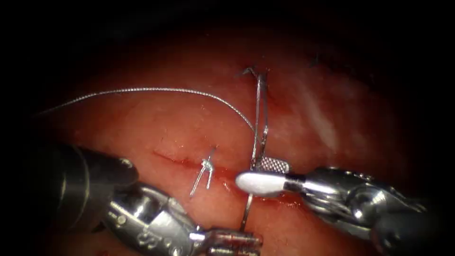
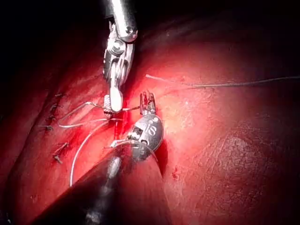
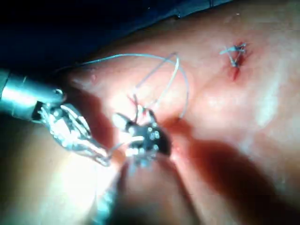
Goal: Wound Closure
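Here needle (image 1: 246,212) sits between right claw (image 1: 258,175) and left claw (image 1: 244,242).

dark vignetted edges, lit centre, glare on right tool (image 1: 263,182), wet tissue (image 1: 189,118) glistening, right wrist view blurred

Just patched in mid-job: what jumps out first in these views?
The right pincer stands open at the cut, with thread running up from it to a stitch and arcing away left. A knotted stitch with cut ends sits on the cut just left. The left pincer lies below, at the needle.
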Controlling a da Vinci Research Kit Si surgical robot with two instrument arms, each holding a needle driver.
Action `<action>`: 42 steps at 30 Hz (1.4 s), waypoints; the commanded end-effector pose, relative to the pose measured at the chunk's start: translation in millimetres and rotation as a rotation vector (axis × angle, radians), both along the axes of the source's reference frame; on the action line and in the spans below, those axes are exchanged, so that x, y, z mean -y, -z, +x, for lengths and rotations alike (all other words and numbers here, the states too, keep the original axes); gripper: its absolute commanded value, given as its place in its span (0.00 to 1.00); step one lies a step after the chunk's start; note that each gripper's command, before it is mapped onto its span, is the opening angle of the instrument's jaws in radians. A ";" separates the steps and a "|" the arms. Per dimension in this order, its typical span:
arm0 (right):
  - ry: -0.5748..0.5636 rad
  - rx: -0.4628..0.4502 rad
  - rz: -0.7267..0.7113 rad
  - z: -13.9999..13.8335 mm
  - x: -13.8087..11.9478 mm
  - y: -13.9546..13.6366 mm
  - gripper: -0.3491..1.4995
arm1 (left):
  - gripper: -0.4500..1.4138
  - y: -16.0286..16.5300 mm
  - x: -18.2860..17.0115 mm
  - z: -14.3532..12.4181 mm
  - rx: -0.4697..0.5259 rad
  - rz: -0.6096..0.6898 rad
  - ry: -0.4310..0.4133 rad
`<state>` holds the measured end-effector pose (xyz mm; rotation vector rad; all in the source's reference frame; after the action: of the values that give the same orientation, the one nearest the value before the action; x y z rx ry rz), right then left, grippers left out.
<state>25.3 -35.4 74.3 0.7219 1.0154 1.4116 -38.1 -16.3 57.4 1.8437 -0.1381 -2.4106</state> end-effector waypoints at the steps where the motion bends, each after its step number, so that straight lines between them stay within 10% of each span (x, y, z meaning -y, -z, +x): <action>1: 0.008 0.002 -0.007 0.8 0.4 -0.5 0.57 | 0.00 -0.6 0.0 -0.5 0.003 -0.001 -0.001; 7: 0.062 0.031 -0.061 0.9 0.5 -0.9 0.38 | 0.00 -0.4 0.0 -0.5 0.003 -0.006 -0.002; 9: 0.086 0.031 -0.058 0.9 0.4 -1.0 0.01 | 0.00 -0.3 0.1 -0.5 0.002 -0.006 -0.001; 22: 0.108 0.017 -0.174 -0.3 -0.8 -1.1 0.00 | 0.00 0.2 0.3 -0.9 -0.002 -0.009 -0.001; 24: 0.102 0.011 -0.175 -0.5 -1.0 -1.1 0.00 | 0.30 0.4 -0.1 -0.7 -0.005 0.045 0.014; 29: 0.048 -0.018 -0.188 -2.1 -2.4 -1.2 0.00 | 0.64 1.1 -1.3 0.2 -0.027 0.200 0.075; 34: 0.045 0.002 -0.379 -4.4 -3.8 -1.9 0.00 | 0.57 1.2 -2.1 1.8 -0.041 0.266 0.067; 38: 0.051 0.026 -0.532 -5.3 -4.3 -2.5 0.00 | 0.16 -0.4 -3.2 2.9 -0.118 0.375 0.055; 42: 0.060 0.042 -0.624 -5.1 -4.4 -2.3 0.00 | 0.04 -1.9 -3.4 2.9 -0.162 0.454 0.066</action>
<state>19.8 -30.8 75.9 0.2244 1.3111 0.9462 -34.8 -12.6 59.7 1.7659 0.4885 -2.8741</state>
